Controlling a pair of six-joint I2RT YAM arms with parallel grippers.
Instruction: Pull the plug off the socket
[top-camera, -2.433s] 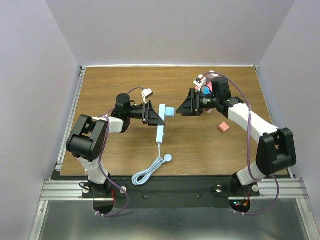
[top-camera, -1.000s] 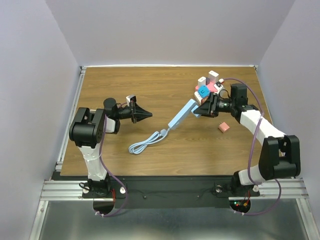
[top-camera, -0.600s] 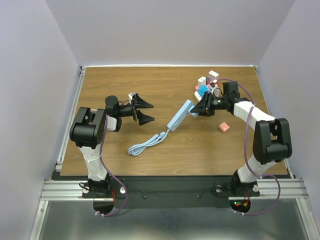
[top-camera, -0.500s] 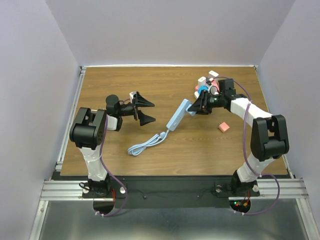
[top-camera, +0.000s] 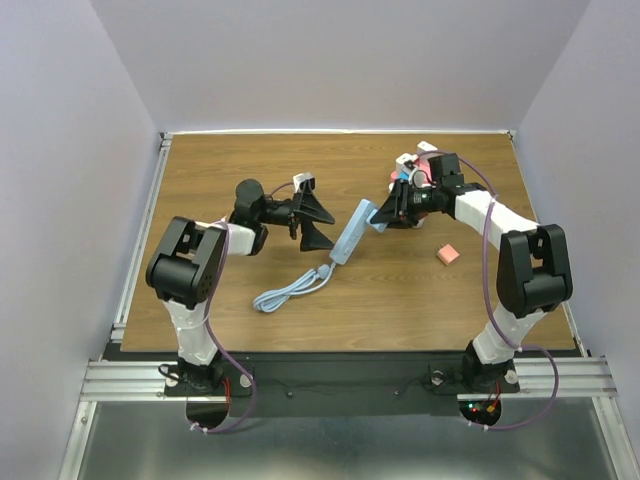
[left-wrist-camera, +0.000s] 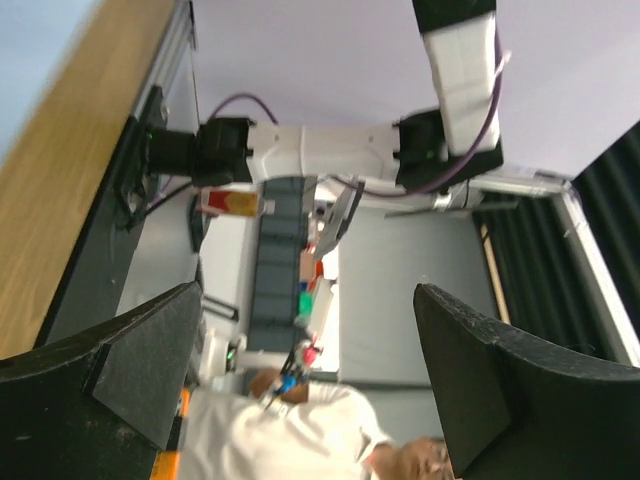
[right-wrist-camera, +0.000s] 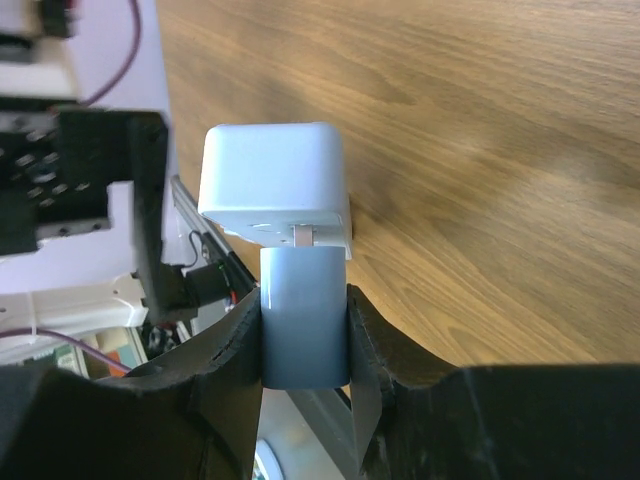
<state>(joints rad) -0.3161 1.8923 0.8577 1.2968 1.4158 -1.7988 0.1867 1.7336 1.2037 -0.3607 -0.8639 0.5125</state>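
Observation:
The socket (top-camera: 348, 236) is a pale blue strip held up slanted over mid-table, with its cable (top-camera: 292, 290) coiled toward the near side. My right gripper (top-camera: 386, 216) is shut on the blue-grey plug (top-camera: 377, 222) at the strip's far end. In the right wrist view the plug (right-wrist-camera: 305, 320) sits clamped between both fingers, with the right gripper (right-wrist-camera: 303, 300) around it. A metal prong (right-wrist-camera: 303, 236) shows between the plug and the socket (right-wrist-camera: 272, 185). My left gripper (top-camera: 318, 222) stands wide open just left of the strip, holding nothing. The left gripper (left-wrist-camera: 310, 400) faces off the table.
A cluster of coloured and white blocks (top-camera: 412, 168) sits at the back right behind my right wrist. A small pink block (top-camera: 447, 254) lies right of the strip. The table's wooden top (top-camera: 230, 160) stretches to the left and back.
My left gripper has gone from shut to wide open and has moved right, close to the strip. The right gripper, still holding the plug, has shifted the strip slightly left.

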